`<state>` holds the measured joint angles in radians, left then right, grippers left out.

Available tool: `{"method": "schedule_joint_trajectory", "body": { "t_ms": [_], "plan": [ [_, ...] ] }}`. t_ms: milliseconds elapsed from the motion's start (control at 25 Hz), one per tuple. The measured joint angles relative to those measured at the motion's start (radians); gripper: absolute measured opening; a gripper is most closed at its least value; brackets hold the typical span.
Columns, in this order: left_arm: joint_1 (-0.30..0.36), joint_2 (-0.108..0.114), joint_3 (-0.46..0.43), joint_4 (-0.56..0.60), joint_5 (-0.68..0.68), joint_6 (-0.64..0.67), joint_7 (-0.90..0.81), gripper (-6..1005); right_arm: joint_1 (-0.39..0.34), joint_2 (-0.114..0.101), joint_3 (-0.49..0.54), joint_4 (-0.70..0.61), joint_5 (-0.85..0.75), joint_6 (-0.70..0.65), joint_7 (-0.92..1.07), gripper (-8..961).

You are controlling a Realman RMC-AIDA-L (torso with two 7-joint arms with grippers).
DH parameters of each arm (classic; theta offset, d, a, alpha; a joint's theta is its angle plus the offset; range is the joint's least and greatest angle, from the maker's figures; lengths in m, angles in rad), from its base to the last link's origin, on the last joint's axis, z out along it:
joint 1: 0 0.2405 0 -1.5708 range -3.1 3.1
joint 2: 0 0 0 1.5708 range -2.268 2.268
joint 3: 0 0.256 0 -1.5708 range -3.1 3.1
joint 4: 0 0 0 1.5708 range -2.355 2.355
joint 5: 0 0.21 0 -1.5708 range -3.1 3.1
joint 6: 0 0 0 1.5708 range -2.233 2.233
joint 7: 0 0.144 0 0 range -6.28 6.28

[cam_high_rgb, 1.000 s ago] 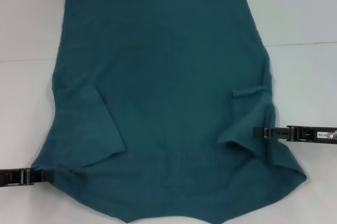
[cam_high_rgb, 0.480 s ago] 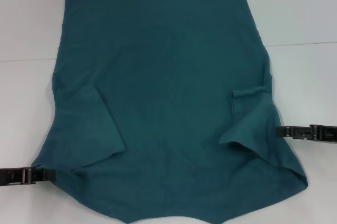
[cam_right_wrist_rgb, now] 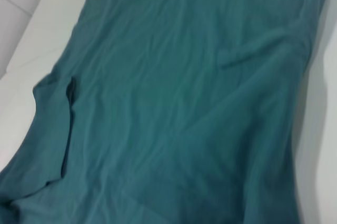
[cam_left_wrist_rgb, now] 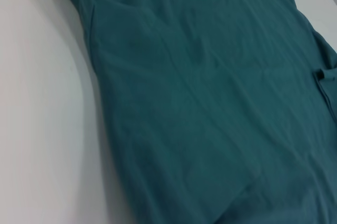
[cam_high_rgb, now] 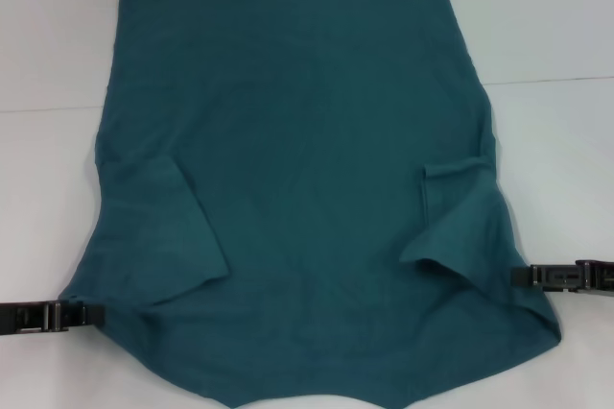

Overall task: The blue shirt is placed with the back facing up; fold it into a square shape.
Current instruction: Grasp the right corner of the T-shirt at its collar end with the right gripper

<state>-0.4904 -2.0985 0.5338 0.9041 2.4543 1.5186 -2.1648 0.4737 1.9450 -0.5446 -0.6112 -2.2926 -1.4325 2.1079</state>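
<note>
The blue shirt lies spread flat on the white table, plain side up, with both short sleeves folded inward over its body. My left gripper sits low on the table at the shirt's near left corner, its tip touching the cloth edge. At the near right edge, just below the folded right sleeve, my right gripper meets the cloth. Both wrist views show only the shirt and bare table.
White table surrounds the shirt on the left, right and far sides. A faint seam line crosses the tabletop behind the shirt's middle. The shirt's near edge shows at the bottom of the head view.
My right gripper has pulled back to the right off the folded sleeve and moved nearer to me, along the shirt's right edge. The left gripper nudged slightly right at the corner.
</note>
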Motion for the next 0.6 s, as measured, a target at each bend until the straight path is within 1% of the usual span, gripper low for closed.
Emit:
{"method": "schedule_joint_trajectory", "body": {
  "t_ms": [320, 600],
  "plan": [
    [0.000, 0.000, -0.003, -0.001, 0.000, 0.000, 0.001, 3, -0.011, 0.006, 0.001, 0.002, -0.006, -0.002, 0.001, 876],
    [0.000, 0.000, -0.002, -0.001, 0.000, -0.005, 0.002, 3, -0.016, 0.005, 0.001, 0.001, -0.006, -0.002, 0.007, 876]
  ]
}}
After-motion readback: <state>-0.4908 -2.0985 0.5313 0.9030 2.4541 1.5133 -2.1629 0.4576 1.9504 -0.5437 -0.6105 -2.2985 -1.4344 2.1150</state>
